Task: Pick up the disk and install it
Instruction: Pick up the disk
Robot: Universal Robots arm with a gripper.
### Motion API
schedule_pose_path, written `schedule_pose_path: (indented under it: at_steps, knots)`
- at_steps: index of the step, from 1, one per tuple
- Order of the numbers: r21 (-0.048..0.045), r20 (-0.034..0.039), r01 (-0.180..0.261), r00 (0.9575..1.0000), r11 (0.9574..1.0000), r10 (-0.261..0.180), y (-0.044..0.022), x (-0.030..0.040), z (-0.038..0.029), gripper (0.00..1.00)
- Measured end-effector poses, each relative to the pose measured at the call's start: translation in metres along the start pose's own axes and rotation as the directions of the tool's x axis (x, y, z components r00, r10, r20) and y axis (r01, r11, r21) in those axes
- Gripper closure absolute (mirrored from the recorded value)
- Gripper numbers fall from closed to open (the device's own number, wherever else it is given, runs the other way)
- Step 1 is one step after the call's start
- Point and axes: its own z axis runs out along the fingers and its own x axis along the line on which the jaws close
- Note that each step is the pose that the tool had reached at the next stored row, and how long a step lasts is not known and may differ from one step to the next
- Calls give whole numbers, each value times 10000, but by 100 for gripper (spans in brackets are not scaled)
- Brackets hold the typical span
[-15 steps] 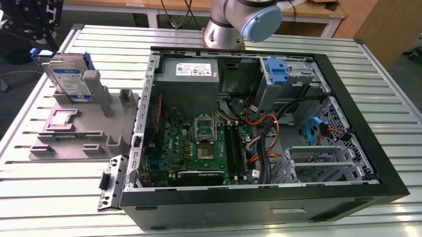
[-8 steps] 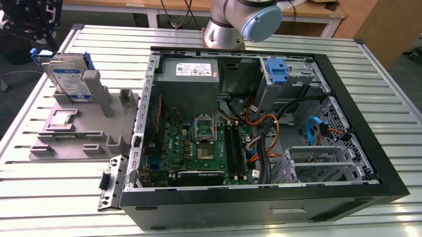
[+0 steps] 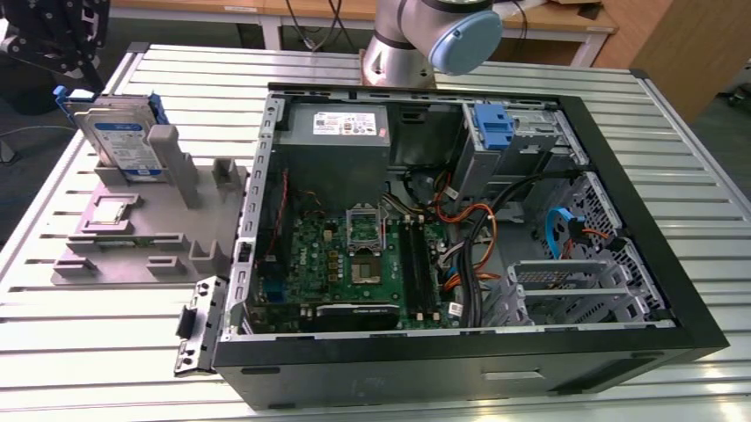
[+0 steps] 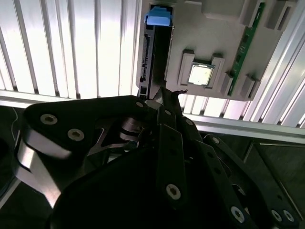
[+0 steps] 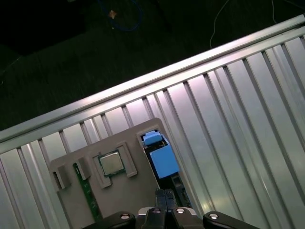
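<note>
Gripper (image 5: 165,194) with its fingers pressed together and holding nothing, hovering over the disk (image 3: 121,141), which stands on edge in a slot of the grey holder (image 3: 129,230) on the slatted table (image 3: 681,132), beside the open computer case (image 3: 470,374), on the exterior view's left. Nothing appears done yet: the disk is not lifted, so pickup and installation both remain

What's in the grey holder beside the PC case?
The disk stands on edge in a slot, its lower part hidden inside the grey holder. A square silver chip lies in a recess; a green board sits edgewise.
</note>
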Motion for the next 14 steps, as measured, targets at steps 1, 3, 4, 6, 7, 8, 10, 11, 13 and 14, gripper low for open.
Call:
schedule_pose_path:
  at_steps: [1,3,4,6,7,8,10,11,13,14]
  knots:
    - [-1,-2,43,10000,10000,-43,0,0,0,89]
    - [-4,-6,125,9999,9999,-125,0,0,0,89]
    - [-5,-8,166,9999,9999,-167,0,0,0,89]
    - [-7,-12,251,9997,9997,-251,0,0,0,89]
    - [-8,-13,291,9996,9996,-291,0,0,0,89]
    - [-9,-15,331,9995,9995,-331,0,0,0,89]
    - [-12,-18,411,9992,9992,-411,0,0,0,89]
    - [-13,-20,452,9990,9990,-452,0,0,0,89]
    - [-16,-25,538,9985,9985,-539,0,0,0,89]
    - [-17,-26,580,9983,9983,-580,0,0,0,89]
